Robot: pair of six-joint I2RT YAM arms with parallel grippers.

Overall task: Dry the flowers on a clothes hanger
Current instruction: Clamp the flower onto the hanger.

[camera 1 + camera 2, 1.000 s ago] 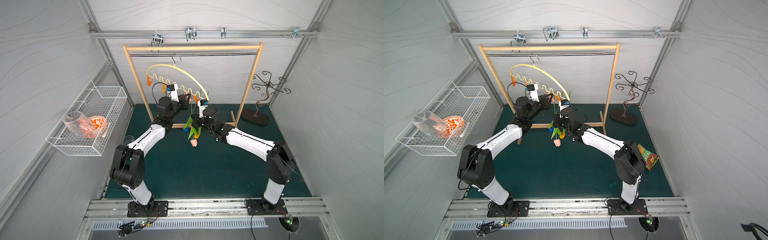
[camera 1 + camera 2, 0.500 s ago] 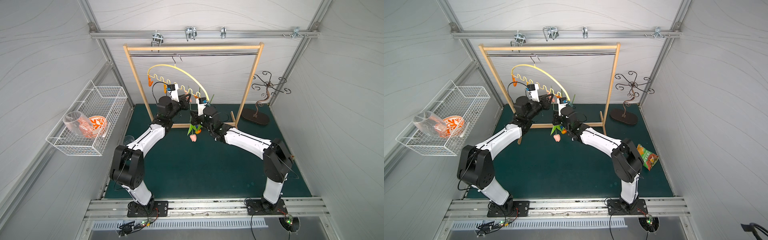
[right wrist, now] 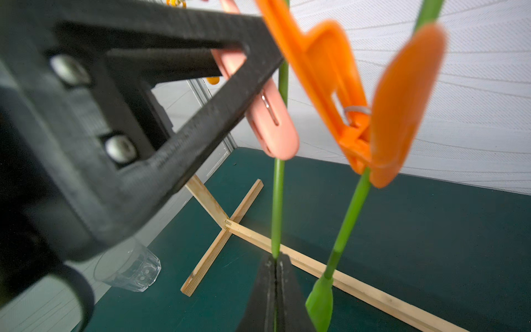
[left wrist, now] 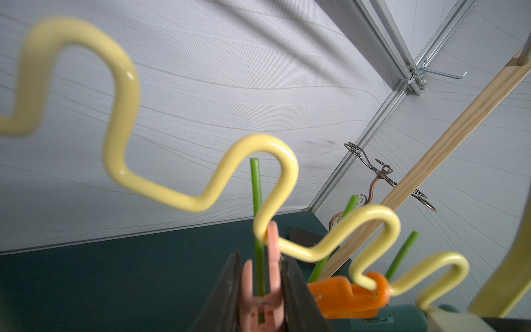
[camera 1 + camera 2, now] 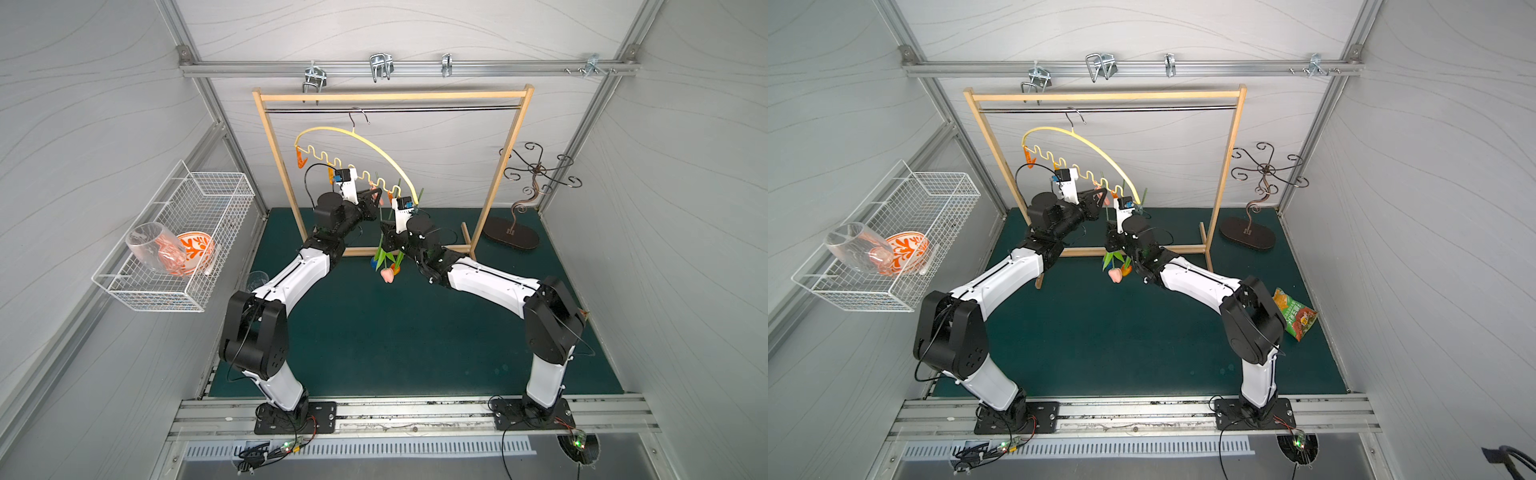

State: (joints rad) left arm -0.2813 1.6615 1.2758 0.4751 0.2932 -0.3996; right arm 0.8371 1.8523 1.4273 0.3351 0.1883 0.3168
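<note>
Pinning a stem [image 3: 277, 201] to the clothes hanger [image 4: 126, 86]
Left gripper [image 4: 260, 276] is squeezing the pink clothespin [image 3: 270, 126] open; right gripper [image 3: 276, 264] is clenching the stem inside it. Next: easing the pin shut.

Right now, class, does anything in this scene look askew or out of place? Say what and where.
A snack bag lies on the green mat beside the right arm, which looks out of place.
</note>
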